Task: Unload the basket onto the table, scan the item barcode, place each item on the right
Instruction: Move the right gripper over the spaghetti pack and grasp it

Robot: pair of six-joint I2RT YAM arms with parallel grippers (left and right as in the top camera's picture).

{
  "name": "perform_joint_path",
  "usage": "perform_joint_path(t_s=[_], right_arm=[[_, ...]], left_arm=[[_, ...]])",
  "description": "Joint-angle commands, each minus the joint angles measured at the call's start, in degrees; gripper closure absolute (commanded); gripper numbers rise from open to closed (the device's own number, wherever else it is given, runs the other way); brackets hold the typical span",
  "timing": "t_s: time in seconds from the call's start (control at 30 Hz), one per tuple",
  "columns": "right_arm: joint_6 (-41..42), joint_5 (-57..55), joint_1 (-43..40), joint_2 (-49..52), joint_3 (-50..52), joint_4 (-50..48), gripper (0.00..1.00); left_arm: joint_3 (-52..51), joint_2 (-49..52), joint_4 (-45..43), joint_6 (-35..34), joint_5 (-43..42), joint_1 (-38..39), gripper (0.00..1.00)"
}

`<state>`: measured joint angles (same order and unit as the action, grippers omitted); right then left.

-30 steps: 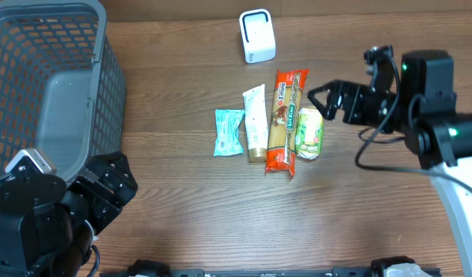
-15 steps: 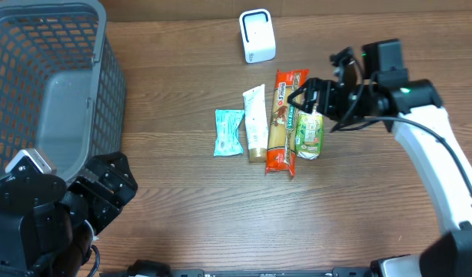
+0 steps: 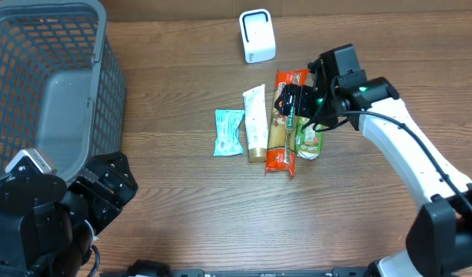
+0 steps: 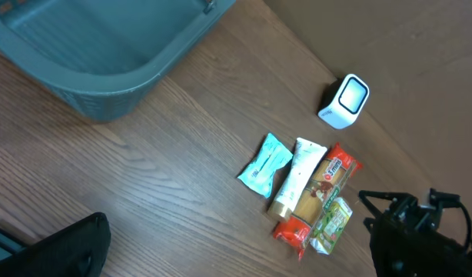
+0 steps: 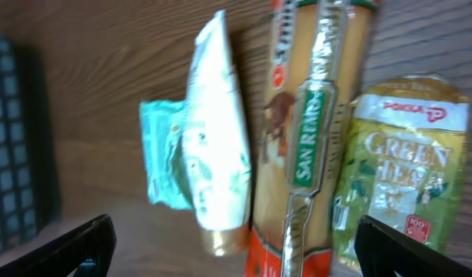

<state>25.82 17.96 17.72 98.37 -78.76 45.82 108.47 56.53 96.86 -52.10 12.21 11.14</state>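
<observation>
Overhead view, stock on the wooden table:
- Grey plastic mesh basket, far left.
- Small white box-shaped scanner, top centre, just above the goods.
- Row of four goods, side by side: teal crinkled sachet; white squeeze tube; long orange-red pasta packet; green tea pouch. The packet touches both of its neighbours.
- Right gripper: jaws spread wide, empty, hovering over the upper part of the pasta packet, by the pouch's top edge. That packet is judged the item to scan; it lies flat, not yet gripped.
- Left gripper: parked bottom left beside the basket, jaws apart, holding nothing.

Hazards:
- Goods packed tight, so a closing finger may catch the pouch or tube as well, or shove the row askew.
- Long, soft packet taken near one end may sag or slip.
- No barcode shows on any upturned face; presented unturned, the scan could fail.

View differences:
- Right wrist view reads the packet's centre seam and the pouch's print, and shows both fingertips at the frame's lower corners; scanner absent.
- Left wrist view shows the scanner's pale window; the overhead shows it too.
</observation>
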Motion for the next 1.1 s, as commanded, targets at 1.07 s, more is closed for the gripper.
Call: perform_joint_path(t_s=[1.07], right_arm=[[4.5,-9.3,5.1,5.9,11.7,-18.4,0.14]], left_arm=[[0.3,0.1,-0.1,0.9,-0.2,-0.5,0.0]])
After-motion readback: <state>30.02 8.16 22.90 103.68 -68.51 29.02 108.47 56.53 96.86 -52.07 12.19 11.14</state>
